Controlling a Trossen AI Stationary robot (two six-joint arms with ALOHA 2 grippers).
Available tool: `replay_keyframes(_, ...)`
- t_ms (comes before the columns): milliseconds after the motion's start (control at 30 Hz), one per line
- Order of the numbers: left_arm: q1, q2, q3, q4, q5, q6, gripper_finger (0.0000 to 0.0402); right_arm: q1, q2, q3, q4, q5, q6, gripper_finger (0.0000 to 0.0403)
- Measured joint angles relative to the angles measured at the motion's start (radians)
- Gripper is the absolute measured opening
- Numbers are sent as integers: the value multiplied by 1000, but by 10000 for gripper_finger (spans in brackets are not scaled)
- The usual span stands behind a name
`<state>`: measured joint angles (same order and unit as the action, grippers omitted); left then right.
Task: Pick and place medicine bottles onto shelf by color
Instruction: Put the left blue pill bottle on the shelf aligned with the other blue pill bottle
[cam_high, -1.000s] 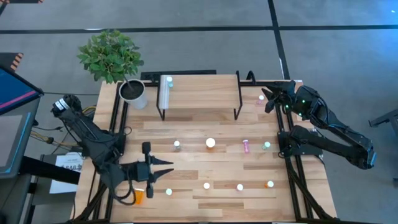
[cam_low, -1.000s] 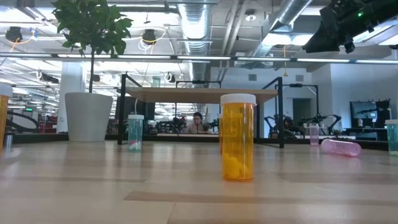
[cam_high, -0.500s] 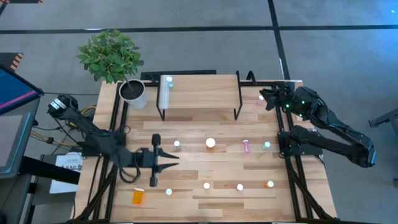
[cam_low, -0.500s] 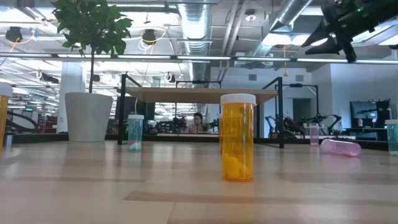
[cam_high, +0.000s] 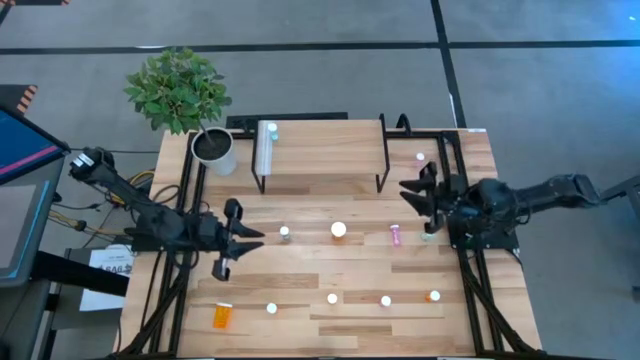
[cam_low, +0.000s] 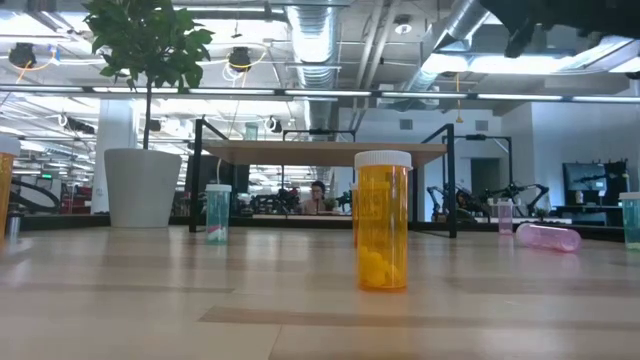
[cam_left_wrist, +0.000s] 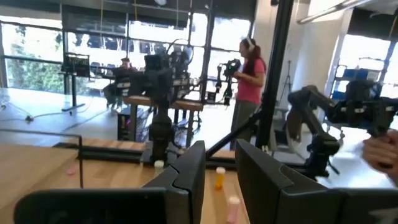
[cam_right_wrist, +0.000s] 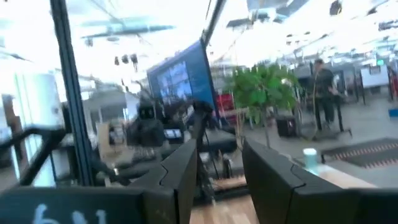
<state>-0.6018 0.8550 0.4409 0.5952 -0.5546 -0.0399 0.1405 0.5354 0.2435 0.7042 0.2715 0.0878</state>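
The shelf (cam_high: 320, 150) stands at the table's far middle, with one teal bottle (cam_high: 272, 129) on its left end. Other medicine bottles stand on the table: a teal one (cam_high: 285, 233), a large orange one (cam_high: 339, 230) (cam_low: 383, 220), a teal one (cam_high: 428, 235), and a pink one (cam_high: 420, 157) right of the shelf. A pink bottle (cam_high: 395, 235) lies on its side, and so does an orange one (cam_high: 222, 316). My left gripper (cam_high: 255, 238) (cam_left_wrist: 217, 180) is nearly closed, left of the teal bottle. My right gripper (cam_high: 408, 190) (cam_right_wrist: 221, 168) is open, above the table between the shelf's right leg and the lying pink bottle.
A white plant pot (cam_high: 215, 150) with a green plant stands at the shelf's left end. More small bottles (cam_high: 333, 298) line the near side of the table, among them an orange one (cam_high: 434, 296). A person (cam_left_wrist: 249, 74) stands beyond the table.
My left gripper has moved from the near left part of the table toward the far edge, and the lying orange bottle that it stood over now shows. My right gripper has swung from the far right corner toward the near edge and the left, ending nearer the lying pink bottle.
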Motion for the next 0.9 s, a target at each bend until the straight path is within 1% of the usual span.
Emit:
replay_keyframes(67, 0, 10, 0, 2, -1, 0, 77, 50, 33, -6, 54, 81, 34, 155)
replay_keyframes(133, 2, 19, 0, 1, -3, -2, 77, 92, 67, -8, 61, 122, 45, 155)
replay_keyframes(200, 3, 26, 0, 5, -6, -23, 77, 139, 119, -4, 64, 125, 17, 155)
replay_keyframes(300, 2, 30, 0, 16, -8, -55, 77, 194, 223, 39, 61, 123, -24, 155)
replay_keyframes(433, 2, 29, 0, 37, -9, -50, 77, 243, 370, 158, 54, 125, -101, 155)
replay_keyframes(500, 2, 29, 0, 43, -9, -42, 77, 258, 446, 229, 22, 125, -142, 155)
replay_keyframes(633, 2, 30, 0, 42, -3, -40, 77, 237, 624, 356, -6, 125, -159, 155)
replay_keyframes(767, 2, 30, 0, 44, 47, -51, 77, 201, 789, 451, -7, 125, -76, 155)
replay_keyframes(900, 2, 30, 0, 45, 124, -52, 77, 172, 918, 531, -23, 124, 10, 155)
